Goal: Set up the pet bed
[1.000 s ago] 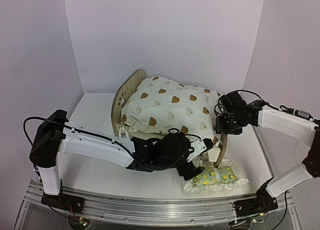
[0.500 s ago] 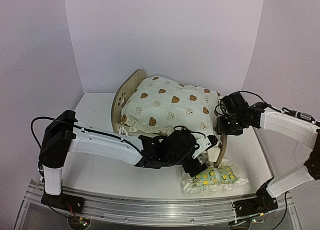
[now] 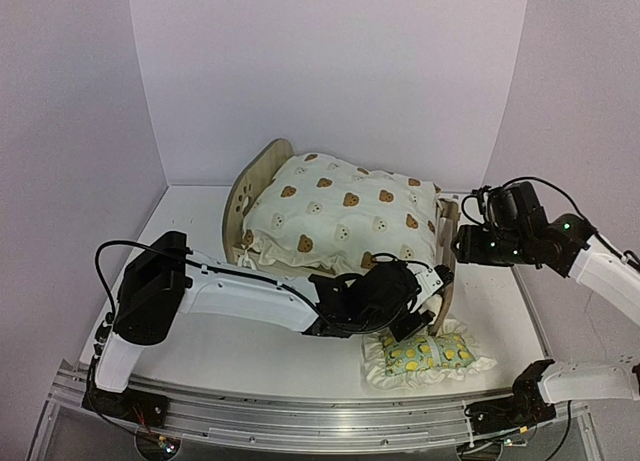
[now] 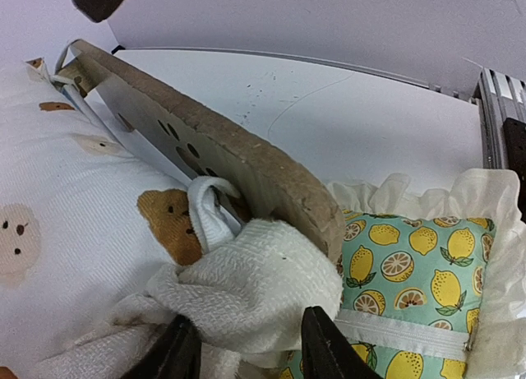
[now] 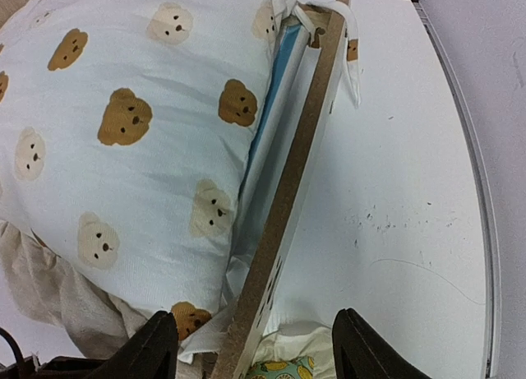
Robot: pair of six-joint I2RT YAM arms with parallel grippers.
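The pet bed stands mid-table, its rounded headboard (image 3: 250, 186) at the left and its footboard (image 3: 443, 271) at the right. A cream bear-print cushion (image 3: 340, 211) lies bulging on it. My left gripper (image 3: 405, 316) is at the bed's near foot corner, closing on the cushion's bunched white corner (image 4: 255, 280), one finger either side, beside the footboard end (image 4: 246, 169). The right gripper (image 3: 462, 246) hovers open above the footboard (image 5: 300, 157), touching nothing. A strip of the blue base (image 5: 267, 124) shows between cushion (image 5: 140, 108) and board.
A green lemon-print ruffled pillow (image 3: 430, 356) lies on the table in front of the footboard, right under my left gripper (image 4: 246, 342), and shows as lemon fabric (image 4: 411, 264) in the left wrist view. Purple walls close in the back and sides. Bare white table (image 5: 411, 190) lies right of the bed.
My left gripper has moved right to the bed's foot corner and is closing on the cushion corner. The right arm has drawn back and up, away from the footboard.
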